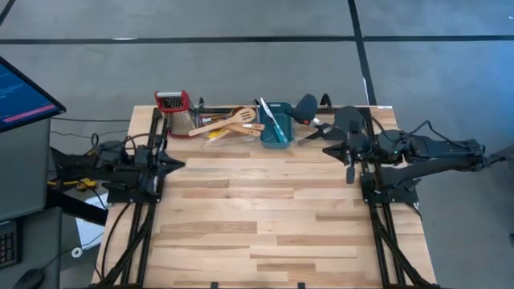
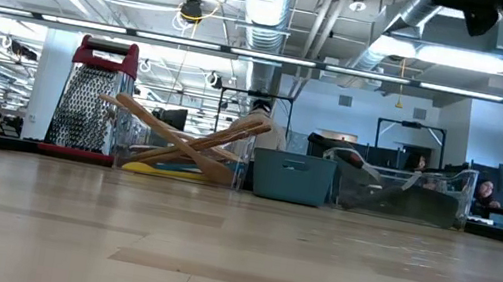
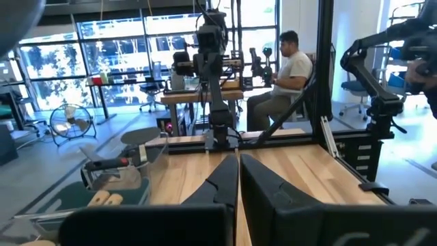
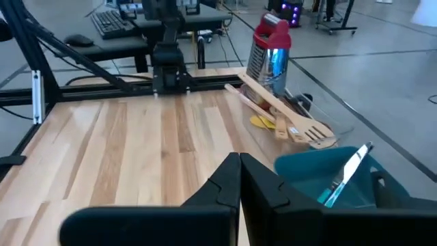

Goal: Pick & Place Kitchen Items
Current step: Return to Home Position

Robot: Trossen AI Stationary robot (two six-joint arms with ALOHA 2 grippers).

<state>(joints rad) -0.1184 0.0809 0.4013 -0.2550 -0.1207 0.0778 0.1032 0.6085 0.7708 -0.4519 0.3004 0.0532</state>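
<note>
Kitchen items: lying in clear bins along the counter's far edge; left gripper and right gripper, jaws pinched together, empty, should retract level toward the side edges.

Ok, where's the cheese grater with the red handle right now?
In the high view the grater stands at the far edge of the table, on its left side, just left of the crossed wooden utensils, with the teal tub farther right.
</note>
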